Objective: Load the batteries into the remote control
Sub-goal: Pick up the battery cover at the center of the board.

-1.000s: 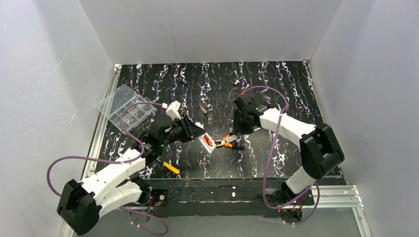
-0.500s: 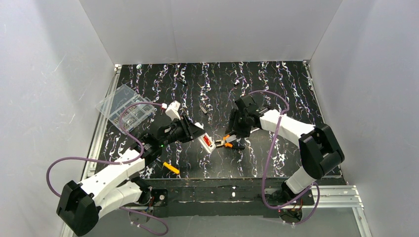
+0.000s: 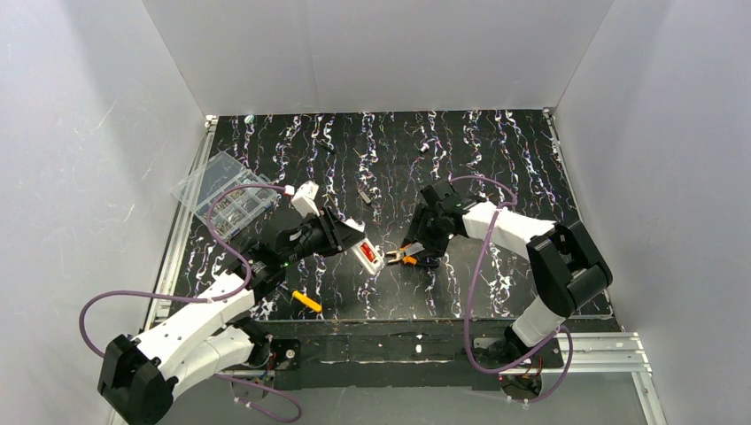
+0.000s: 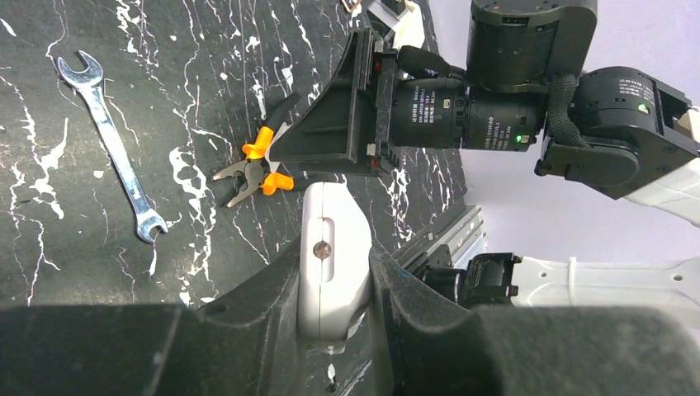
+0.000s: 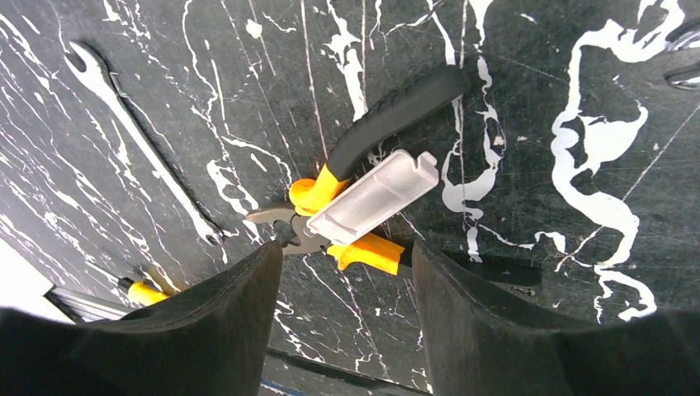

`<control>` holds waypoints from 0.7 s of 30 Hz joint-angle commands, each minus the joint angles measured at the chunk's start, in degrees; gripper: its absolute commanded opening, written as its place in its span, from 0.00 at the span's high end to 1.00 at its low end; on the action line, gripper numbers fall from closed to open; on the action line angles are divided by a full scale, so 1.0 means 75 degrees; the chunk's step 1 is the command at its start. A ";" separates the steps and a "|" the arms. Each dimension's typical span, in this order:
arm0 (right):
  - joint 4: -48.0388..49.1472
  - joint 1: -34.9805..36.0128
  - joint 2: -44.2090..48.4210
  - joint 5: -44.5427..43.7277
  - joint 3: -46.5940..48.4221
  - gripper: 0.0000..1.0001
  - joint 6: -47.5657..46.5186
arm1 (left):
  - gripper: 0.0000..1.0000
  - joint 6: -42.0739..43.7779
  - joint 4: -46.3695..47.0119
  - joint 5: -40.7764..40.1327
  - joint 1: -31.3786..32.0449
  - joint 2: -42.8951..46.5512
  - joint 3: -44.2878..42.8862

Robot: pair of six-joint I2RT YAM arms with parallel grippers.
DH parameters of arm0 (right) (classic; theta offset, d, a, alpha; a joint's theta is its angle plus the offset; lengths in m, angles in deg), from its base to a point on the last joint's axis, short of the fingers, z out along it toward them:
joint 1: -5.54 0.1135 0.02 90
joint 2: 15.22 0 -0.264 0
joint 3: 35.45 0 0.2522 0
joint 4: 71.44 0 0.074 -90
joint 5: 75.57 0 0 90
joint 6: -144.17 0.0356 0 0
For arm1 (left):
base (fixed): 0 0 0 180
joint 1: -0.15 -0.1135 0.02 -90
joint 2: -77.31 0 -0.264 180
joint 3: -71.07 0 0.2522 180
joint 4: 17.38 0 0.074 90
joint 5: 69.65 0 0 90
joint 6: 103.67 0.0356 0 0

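Overhead, plain white walls box in a black, white-veined table. Far left of the pliers lies a clear compartment box. Just left of the pliers, the left gripper is clamped on the white remote control, with a red-orange battery showing in its upturned recess. Directly above the pliers the right gripper hangs with its jaws spread, gripping nothing. A small pale plastic cover lies across the pliers.

You see smooth white plastic on the remote control, bare shiny metal on the wrench, and a matt tabletop.
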 commanded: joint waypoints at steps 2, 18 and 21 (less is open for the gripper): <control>0.0378 -0.0003 -0.0130 0.0013 -0.0130 0.33 0.0312 | 0.97 0.0162 0.0087 -0.0029 0.0006 0.0274 -0.0008; 0.0765 0.0000 -0.0778 -0.0173 0.0169 0.38 0.0354 | 0.96 0.0240 -0.0182 -0.0118 -0.0063 0.0523 0.0002; 0.0849 0.0000 -0.0773 -0.0161 0.0079 0.47 0.0324 | 0.96 0.0244 -0.0178 -0.0121 -0.0065 0.0519 0.0020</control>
